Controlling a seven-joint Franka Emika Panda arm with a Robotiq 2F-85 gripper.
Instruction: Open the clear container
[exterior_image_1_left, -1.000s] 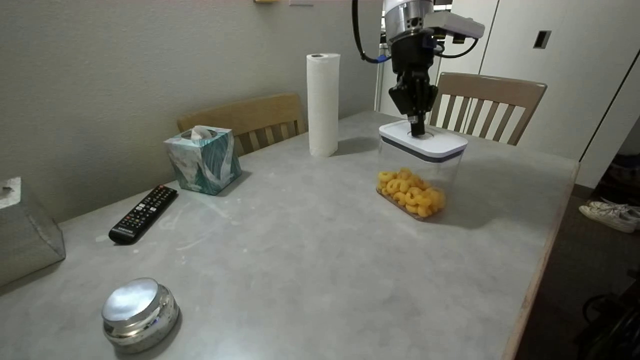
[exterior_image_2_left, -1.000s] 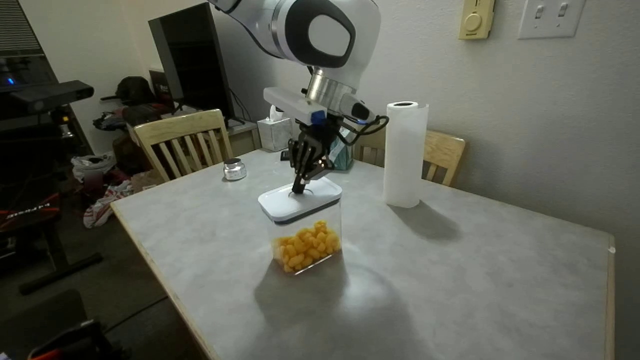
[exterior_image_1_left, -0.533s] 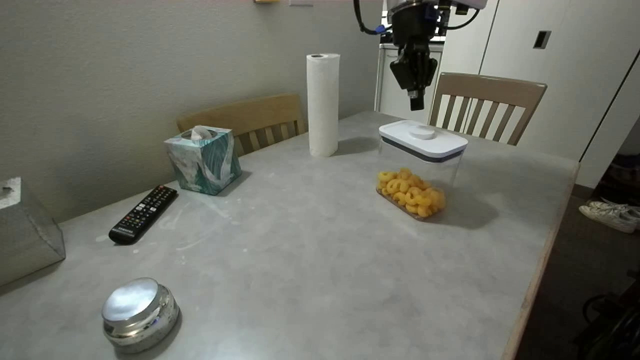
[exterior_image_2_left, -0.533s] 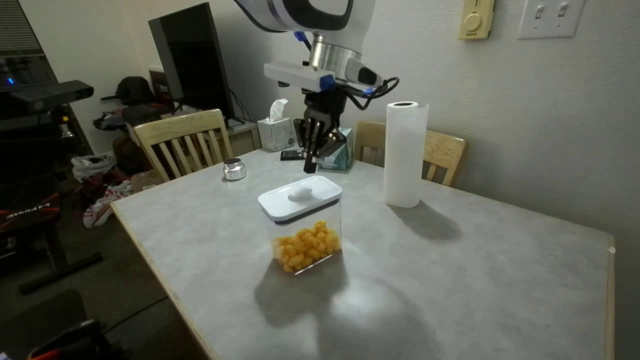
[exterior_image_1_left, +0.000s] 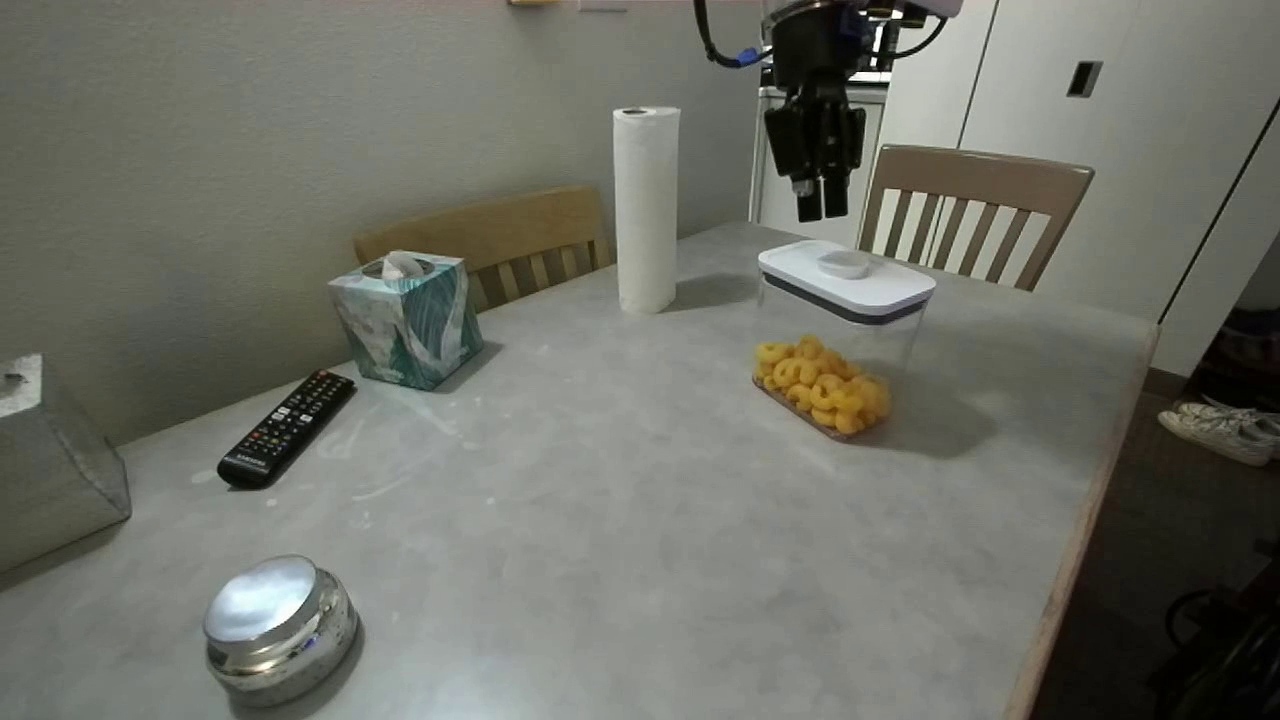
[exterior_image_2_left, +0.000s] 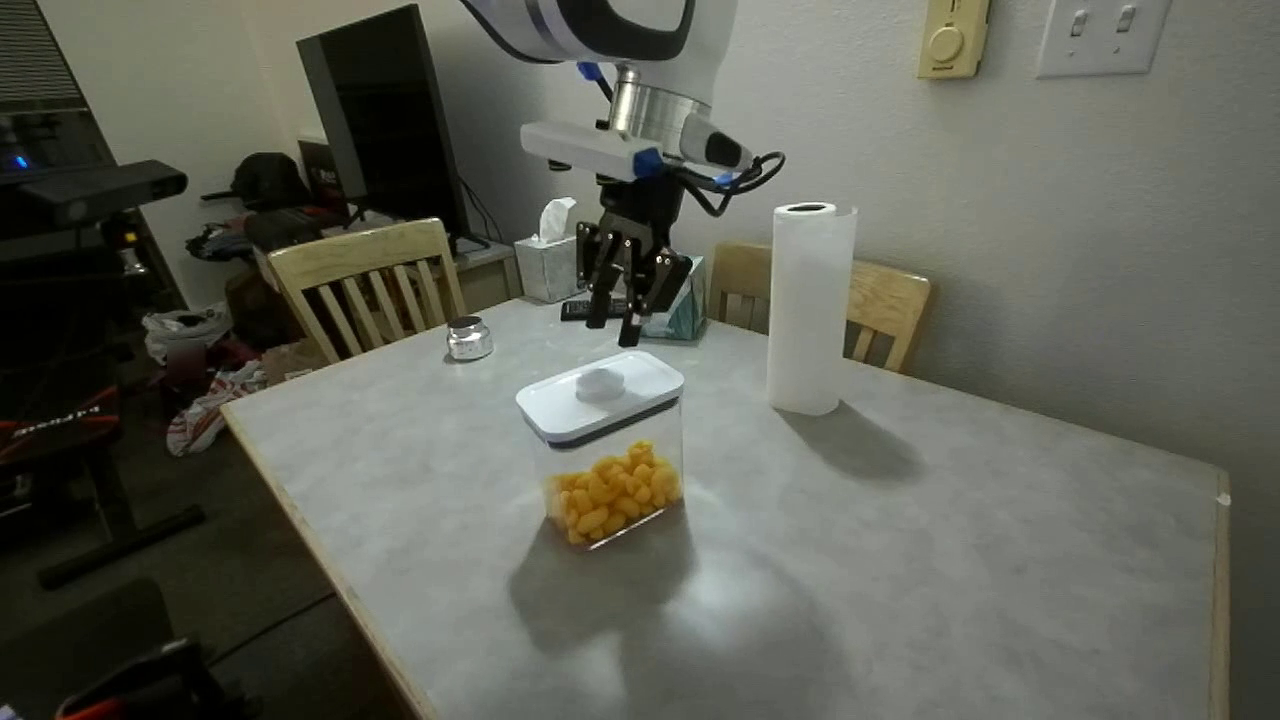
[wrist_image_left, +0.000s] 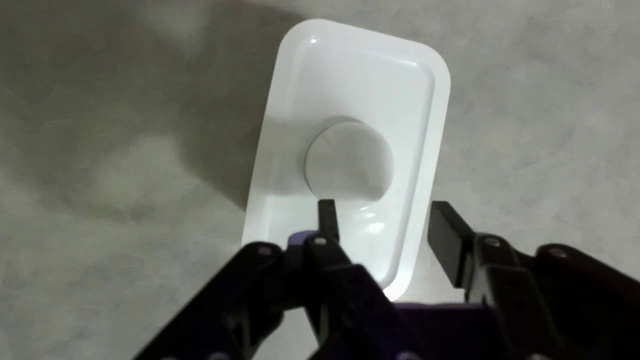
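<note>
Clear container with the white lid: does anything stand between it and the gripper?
Nothing visible does. The open gripper hangs above the clear container, and the wrist view shows no object lying on the white lid or its round button. The paper towel roll stands off to the side.

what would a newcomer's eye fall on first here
Probably the clear box of bright yellow pieces, standing on the grey table with its white lid on. Next come the black fingers, spread open above that lid without touching it. In both exterior views, a tall white paper roll stands toward the wall.
</note>
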